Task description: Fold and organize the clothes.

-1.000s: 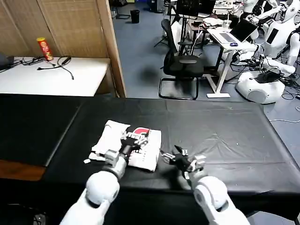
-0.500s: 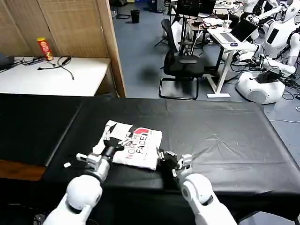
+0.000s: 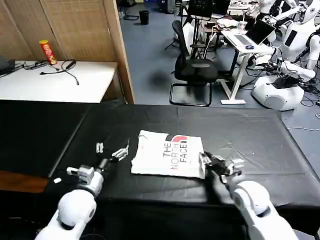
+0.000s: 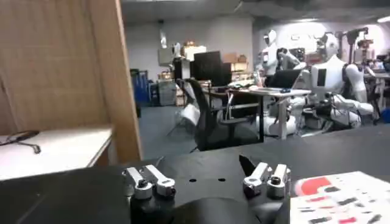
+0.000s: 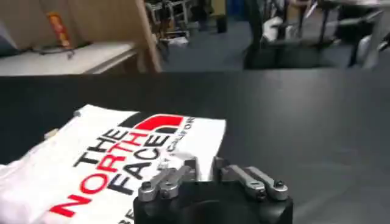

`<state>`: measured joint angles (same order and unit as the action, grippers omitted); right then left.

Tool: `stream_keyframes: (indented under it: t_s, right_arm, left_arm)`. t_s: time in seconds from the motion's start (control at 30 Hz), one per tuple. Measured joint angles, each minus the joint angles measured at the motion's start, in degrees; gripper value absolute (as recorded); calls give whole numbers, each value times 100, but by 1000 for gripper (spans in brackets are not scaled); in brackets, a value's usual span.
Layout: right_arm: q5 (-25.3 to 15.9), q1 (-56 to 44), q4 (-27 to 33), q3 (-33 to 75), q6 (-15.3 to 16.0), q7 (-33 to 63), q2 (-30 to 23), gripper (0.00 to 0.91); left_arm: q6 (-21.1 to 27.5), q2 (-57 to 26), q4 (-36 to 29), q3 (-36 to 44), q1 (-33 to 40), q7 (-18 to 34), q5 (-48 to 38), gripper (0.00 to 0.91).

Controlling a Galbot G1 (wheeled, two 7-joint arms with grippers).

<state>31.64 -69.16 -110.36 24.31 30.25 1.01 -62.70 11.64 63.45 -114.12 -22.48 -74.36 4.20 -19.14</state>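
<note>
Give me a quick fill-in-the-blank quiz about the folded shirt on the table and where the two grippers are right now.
1. The folded T-shirt lies on a ____ tabletop.
2. The logo beside the shirt's lettering is ____.
3. The right gripper is at the shirt's ____ edge.
4. The left gripper, apart from the shirt, has its fingers ____.

Missing words: black; red; right; open

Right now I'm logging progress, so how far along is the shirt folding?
Mostly done: the T-shirt lies as a flat folded rectangle, logo up, on the black table. Nothing is in hand: the left gripper is open beside it, and the right gripper is empty at its other edge. Only tidying may remain.
</note>
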Motion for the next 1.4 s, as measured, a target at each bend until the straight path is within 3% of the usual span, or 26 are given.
stream_keyframes:
  t_s: [0.17,0.23,0.53,0.63,0.77,1.17,1.4]
  right_arm:
    - [-325,-282,-295,269,-421,27,168,878]
    - [-567,-419,-377,316,-742,79,169,878]
    - [-1430,-1541,-790,511,-2735,624,104,878]
    - [-1624,-2107,-959,552,-3129,805,98,878]
    - [-1698,-2795,-1178,536,-3186,960,80,878]
    - [-1183,-4197,-1858,663,-2297,1670,-83,878]
    - [-1179,-4772,-2272,670,-2094,1682,-165,878]
  left_arm:
    - [-43,-17,1,-41,-192,-4,32,878]
    - [-31,-15,-16,-51,-263,31,-7,878]
    - [192,-80,-490,-222,-837,311,-73,878]
    - [190,-31,-738,-383,-1182,320,-80,878]
    - [296,59,-1016,-464,-1651,502,-17,878]
    - [606,89,-1678,-644,-2879,739,-65,878]
    - [802,69,-1869,-817,-3132,739,-264,878]
